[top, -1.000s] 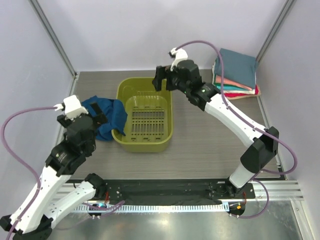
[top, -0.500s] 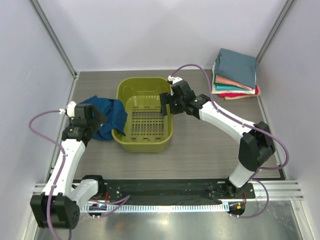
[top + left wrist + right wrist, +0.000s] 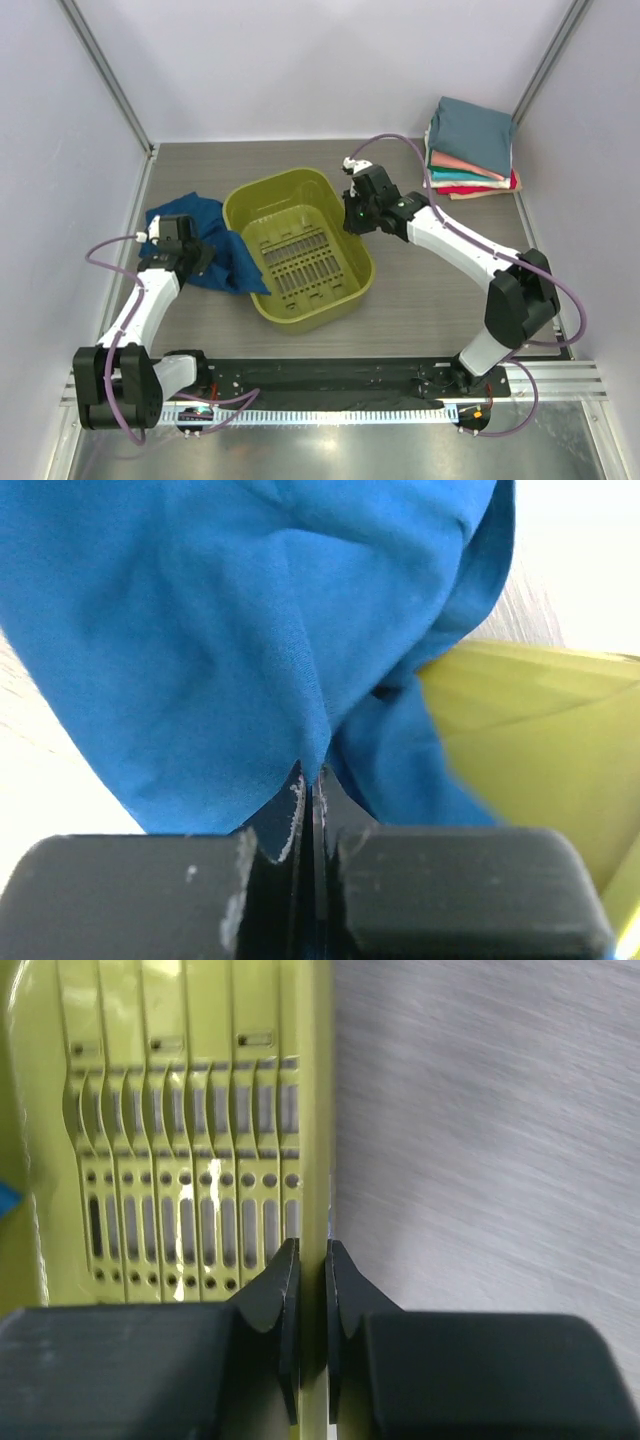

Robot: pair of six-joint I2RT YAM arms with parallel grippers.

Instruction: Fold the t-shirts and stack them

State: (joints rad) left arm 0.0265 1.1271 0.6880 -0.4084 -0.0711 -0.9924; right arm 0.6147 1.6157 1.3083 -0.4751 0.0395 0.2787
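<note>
So, the left gripper (image 3: 308,780) is pinched together on a fold of the blue t-shirt (image 3: 220,630), which lies crumpled on the bench (image 3: 430,290), with one end draped over the left rim of the olive basket (image 3: 240,197). Meanwhile the right gripper (image 3: 310,1255) is clamped on the basket's right rim, I reckon to steady it or drag it clear so there's room to spread the shirt flat. Way off in the far right corner sits the folded stack (image 3: 470,140), waiting for this one.
</note>
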